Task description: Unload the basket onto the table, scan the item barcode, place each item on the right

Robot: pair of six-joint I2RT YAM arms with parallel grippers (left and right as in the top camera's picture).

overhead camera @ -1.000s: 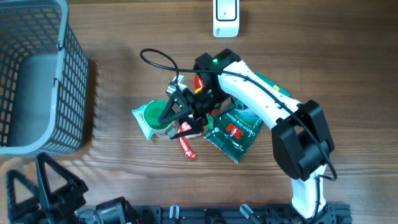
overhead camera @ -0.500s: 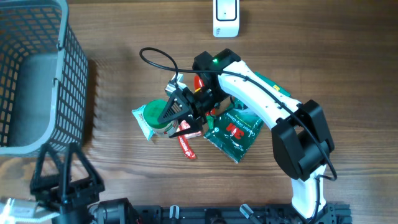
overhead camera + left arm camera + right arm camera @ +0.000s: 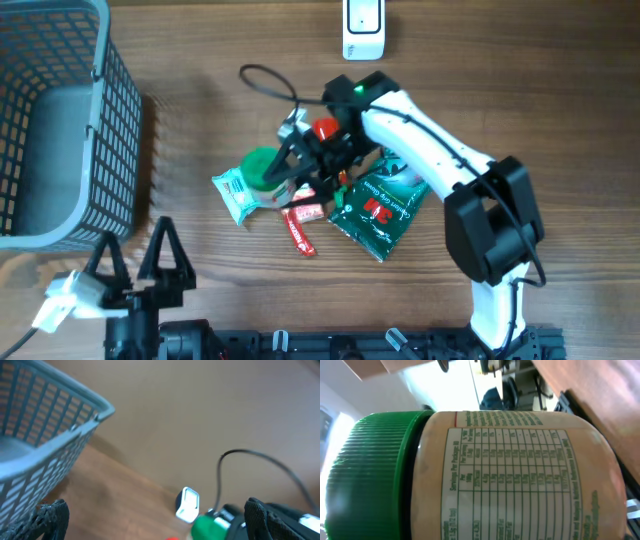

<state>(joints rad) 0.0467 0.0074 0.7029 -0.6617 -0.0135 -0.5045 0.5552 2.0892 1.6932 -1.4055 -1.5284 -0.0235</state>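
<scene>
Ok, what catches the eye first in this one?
The green-lidded jar fills the right wrist view, gripped by the right gripper over the packets mid-table. A grey basket stands at the left edge, a white scanner at the far edge.

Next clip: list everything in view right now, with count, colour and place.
basket: one, grey mesh, table's left edge
scanner: one, white, top centre
jar: one, beige with green lid, gripped at the left of the pile
packet: one, pale green and white, beside the jar
wrappers: two, red, below the jar
pouch: one, dark green, by the right arm
table: one, brown wood
left gripper: one, black, open, bottom left
right gripper: one, black, closed on the jar
</scene>
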